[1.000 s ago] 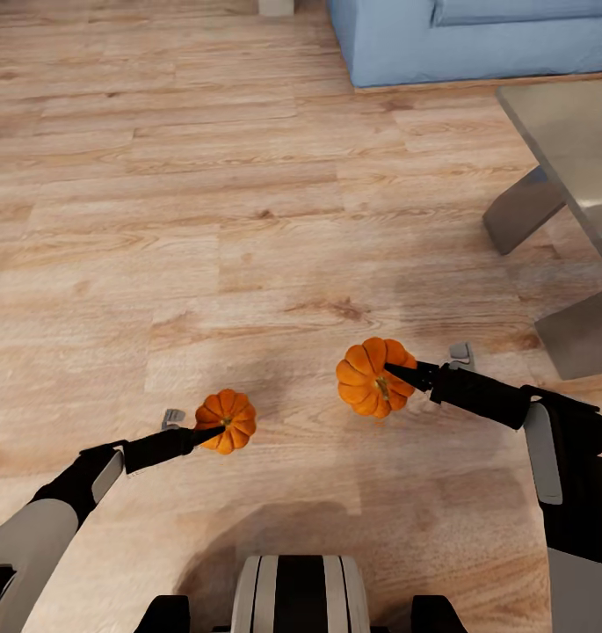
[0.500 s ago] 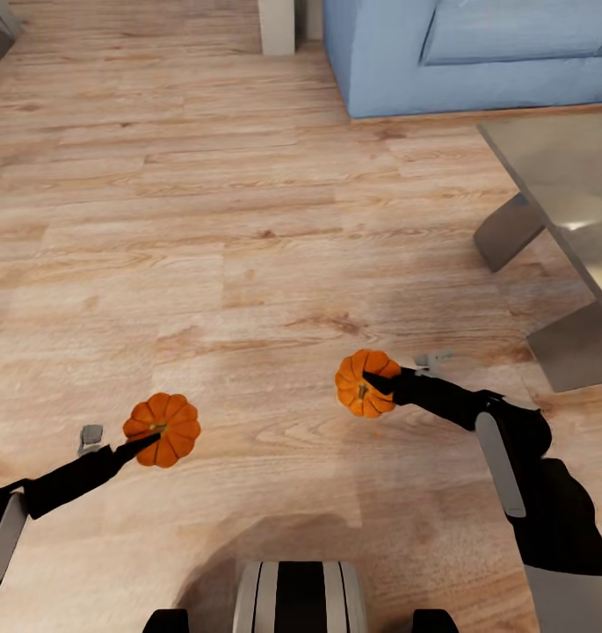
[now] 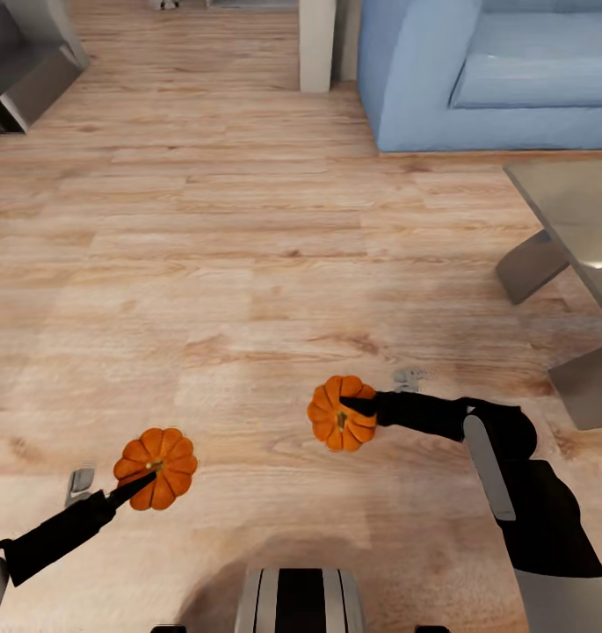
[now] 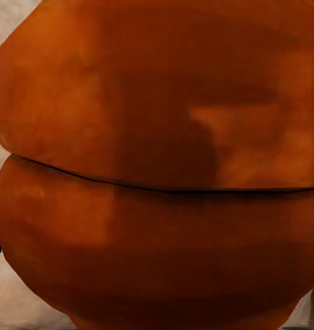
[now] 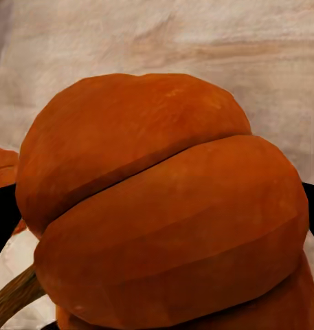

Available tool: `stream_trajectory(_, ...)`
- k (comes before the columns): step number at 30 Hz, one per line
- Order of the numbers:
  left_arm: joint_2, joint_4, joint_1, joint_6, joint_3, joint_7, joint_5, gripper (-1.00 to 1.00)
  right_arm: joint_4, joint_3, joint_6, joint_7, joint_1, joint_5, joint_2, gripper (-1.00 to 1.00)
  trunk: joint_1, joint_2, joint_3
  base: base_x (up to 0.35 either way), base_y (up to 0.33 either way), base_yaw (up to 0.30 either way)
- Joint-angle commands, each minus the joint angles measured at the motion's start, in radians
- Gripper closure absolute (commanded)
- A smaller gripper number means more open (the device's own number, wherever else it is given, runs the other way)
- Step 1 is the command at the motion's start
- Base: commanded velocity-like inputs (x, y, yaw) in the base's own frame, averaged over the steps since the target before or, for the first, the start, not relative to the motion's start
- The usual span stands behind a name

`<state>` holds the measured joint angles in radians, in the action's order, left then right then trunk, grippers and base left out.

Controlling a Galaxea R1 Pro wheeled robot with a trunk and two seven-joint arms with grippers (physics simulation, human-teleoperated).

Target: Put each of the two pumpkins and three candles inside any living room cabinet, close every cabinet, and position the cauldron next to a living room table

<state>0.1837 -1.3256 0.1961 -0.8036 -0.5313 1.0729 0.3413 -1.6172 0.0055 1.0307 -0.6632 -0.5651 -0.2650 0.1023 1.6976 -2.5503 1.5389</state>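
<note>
Pumpkins both carried off floor for cabinet run: one [image 3: 156,480] pinched by left gripper [image 3: 141,479], other [image 3: 342,425] clamped by right gripper [image 3: 353,406], nearer glass table [image 3: 571,211].

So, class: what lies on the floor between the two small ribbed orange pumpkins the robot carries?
Head view: only bare wooden floor between the left pumpkin and the right pumpkin.
</note>
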Motion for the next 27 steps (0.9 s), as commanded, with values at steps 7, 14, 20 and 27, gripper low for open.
stream_trajectory(7, -0.026, -0.004, -0.063, 0.003, -0.053, 0.005, 0.011, 1.00, -0.001, 0.005, 0.016, -0.076, 0.000, 0.003, 0.001, 1.00, -0.003, 0.001, -0.030, 0.000, 0.000, 0.280)
stream_trajectory(14, -0.035, -0.004, -0.085, 0.007, -0.132, 0.004, 0.008, 1.00, -0.001, 0.059, 0.016, -0.088, 0.000, 0.003, 0.003, 1.00, -0.006, 0.003, -0.060, 0.000, 0.000, 0.282)
stream_trajectory(20, -0.046, -0.006, -0.089, 0.007, -0.173, 0.008, 0.014, 1.00, -0.001, 0.143, 0.016, -0.097, 0.001, 0.003, 0.002, 1.00, -0.009, 0.004, -0.086, 0.000, 0.000, 0.268)
stream_trajectory(27, -0.068, 0.003, -0.089, 0.005, -0.175, 0.001, 0.003, 1.00, -0.001, 0.167, 0.016, -0.098, 0.002, 0.003, -0.001, 1.00, -0.012, 0.006, -0.117, 0.000, 0.000, 0.279)
